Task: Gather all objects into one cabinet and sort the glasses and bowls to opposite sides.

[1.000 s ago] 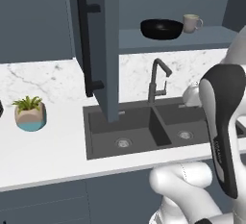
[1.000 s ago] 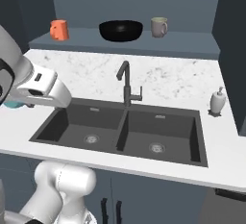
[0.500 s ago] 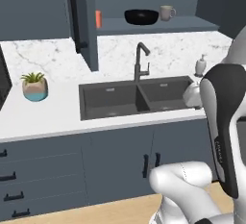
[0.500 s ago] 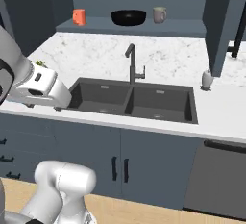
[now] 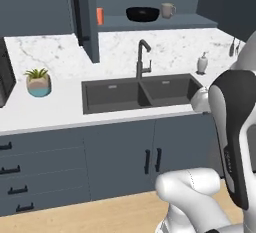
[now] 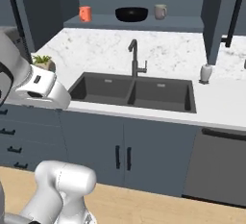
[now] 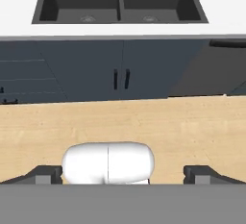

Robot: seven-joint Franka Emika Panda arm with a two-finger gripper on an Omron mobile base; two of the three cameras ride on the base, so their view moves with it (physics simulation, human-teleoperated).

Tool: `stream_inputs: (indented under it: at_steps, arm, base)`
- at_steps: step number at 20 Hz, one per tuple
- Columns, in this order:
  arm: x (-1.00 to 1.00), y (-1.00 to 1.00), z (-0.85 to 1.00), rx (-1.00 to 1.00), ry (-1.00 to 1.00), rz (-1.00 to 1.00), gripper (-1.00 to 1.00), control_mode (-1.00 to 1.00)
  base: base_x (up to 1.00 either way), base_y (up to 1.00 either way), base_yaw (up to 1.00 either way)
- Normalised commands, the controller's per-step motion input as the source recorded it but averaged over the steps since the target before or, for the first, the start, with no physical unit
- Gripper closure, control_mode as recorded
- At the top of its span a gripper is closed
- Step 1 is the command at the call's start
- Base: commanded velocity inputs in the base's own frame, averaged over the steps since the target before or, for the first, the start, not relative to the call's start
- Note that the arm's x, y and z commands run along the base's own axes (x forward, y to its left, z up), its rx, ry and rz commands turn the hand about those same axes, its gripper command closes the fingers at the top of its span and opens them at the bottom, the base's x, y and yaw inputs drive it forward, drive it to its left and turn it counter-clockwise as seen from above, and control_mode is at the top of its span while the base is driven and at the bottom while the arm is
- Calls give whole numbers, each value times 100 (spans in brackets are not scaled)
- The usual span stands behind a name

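1. Marble worktop (image 5: 60,107) carries a dark sink (image 6: 134,91); plant (image 5: 38,81) far left.
2. Shelf (image 6: 139,23) above: cup (image 6: 85,13) left, bowl (image 6: 131,14) middle, mug (image 6: 160,11) right.
3. Fingers (image 7: 123,174) wide open, empty, high above the floor (image 7: 192,127).

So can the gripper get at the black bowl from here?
Probably not yet. The open gripper points down at the floor, back from the counter, while the black bowl sits on the high shelf beyond the sink.
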Motion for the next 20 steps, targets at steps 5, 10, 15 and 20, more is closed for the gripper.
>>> stream_inputs:
  at_steps: [5,10,15,20]
  arm:
    - [0,0,0,0,0,0,-100,100]
    - [0,0,0,0,0,0,-100,100]
    - [0,0,0,0,0,0,-100,100]
    - [0,0,0,0,0,0,-100,100]
  base:
    - [-29,-28,-2]
    - [-19,-45,-66]
    - [-7,-11,-87]
    - [-12,-3,-88]
